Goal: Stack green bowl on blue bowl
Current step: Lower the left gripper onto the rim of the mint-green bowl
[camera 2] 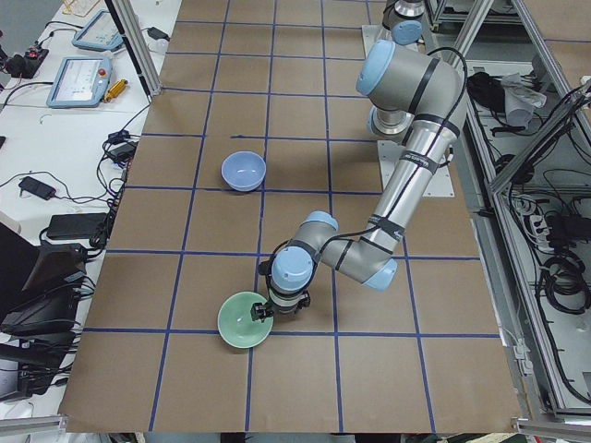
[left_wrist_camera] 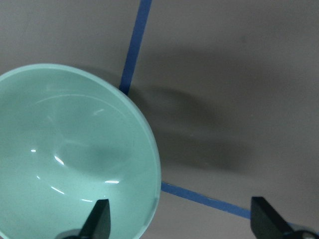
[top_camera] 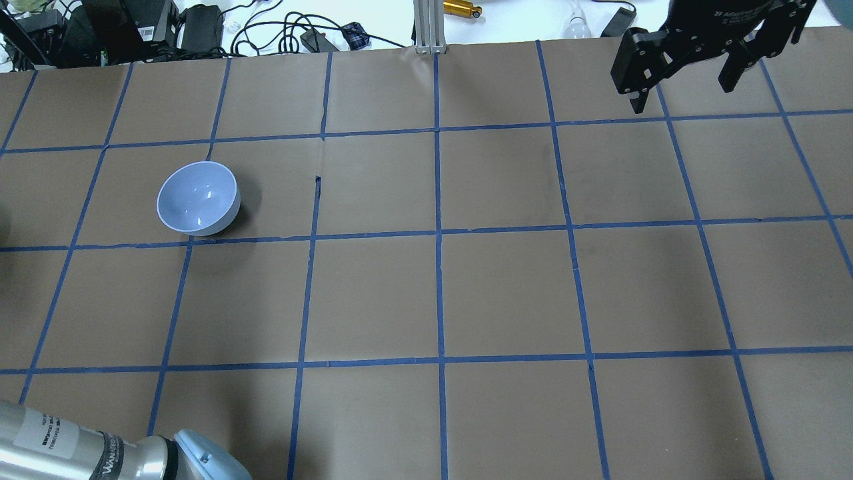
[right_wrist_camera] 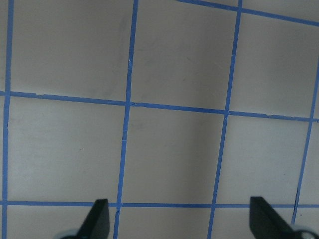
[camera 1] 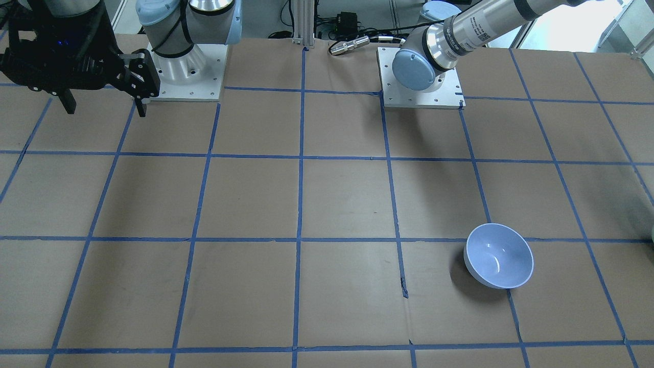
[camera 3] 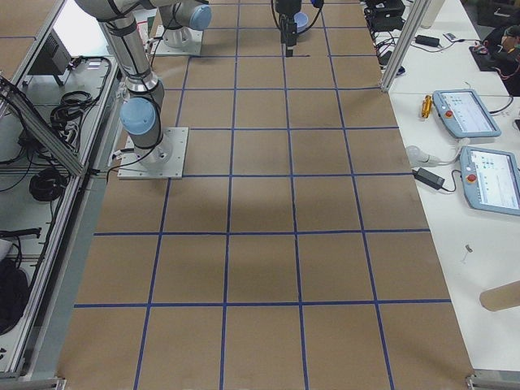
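The green bowl [left_wrist_camera: 70, 154] sits upright on the table near its left end; it also shows in the exterior left view [camera 2: 244, 321]. My left gripper [left_wrist_camera: 182, 221] is open and low over the bowl's rim, one finger [left_wrist_camera: 98, 219] above the bowl's inside and the other [left_wrist_camera: 264, 221] outside it. It holds nothing. The blue bowl [top_camera: 198, 198] stands upright and empty further along the table [camera 1: 498, 262] [camera 2: 244, 171]. My right gripper [top_camera: 683, 90] is open and empty, high above the far right of the table [right_wrist_camera: 180, 221] [camera 1: 104, 107].
The table [top_camera: 440, 293] is covered in brown paper with a blue tape grid. My left arm's wrist [camera 2: 369, 263] hangs low over the table beside the green bowl. Cables and boxes [top_camera: 133, 27] and a metal post [top_camera: 426, 23] line the far edge.
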Controlling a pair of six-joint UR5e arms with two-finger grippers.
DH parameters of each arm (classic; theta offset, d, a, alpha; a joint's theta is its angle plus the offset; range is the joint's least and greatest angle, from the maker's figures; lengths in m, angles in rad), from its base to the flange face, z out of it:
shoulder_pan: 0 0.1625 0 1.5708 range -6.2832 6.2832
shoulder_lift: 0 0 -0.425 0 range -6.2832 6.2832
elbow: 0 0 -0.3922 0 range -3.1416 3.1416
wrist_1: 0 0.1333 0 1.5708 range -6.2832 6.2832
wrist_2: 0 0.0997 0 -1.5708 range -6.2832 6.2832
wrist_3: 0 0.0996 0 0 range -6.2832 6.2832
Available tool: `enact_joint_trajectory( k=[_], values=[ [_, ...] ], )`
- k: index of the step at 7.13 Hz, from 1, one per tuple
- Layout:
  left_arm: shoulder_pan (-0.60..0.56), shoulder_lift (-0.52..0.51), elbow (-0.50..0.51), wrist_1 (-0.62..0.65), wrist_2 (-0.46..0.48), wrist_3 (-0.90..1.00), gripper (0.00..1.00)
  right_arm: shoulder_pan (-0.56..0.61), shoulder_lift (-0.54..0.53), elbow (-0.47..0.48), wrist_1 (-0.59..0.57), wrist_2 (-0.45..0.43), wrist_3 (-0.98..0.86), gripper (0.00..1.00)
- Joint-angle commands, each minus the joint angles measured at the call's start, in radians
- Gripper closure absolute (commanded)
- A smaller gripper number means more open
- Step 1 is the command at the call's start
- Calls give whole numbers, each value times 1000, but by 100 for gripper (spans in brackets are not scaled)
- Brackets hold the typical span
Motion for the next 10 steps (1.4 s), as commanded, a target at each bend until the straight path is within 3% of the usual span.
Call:
enact_joint_trajectory(
  k=[1,8,9,10],
  values=[
    [0,-26,8,2,-2,0,0,1,0,0,0,0,0,0],
    [0,-73,11,40,-16,-7,2,1,0,0,0,0,0,0],
    [0,-80,22,57,-12,-2,70,-1,0,0,0,0,0,0],
    [0,-81,24,69,-10,-2,100,-1,0,0,0,0,0,0]
  ],
)
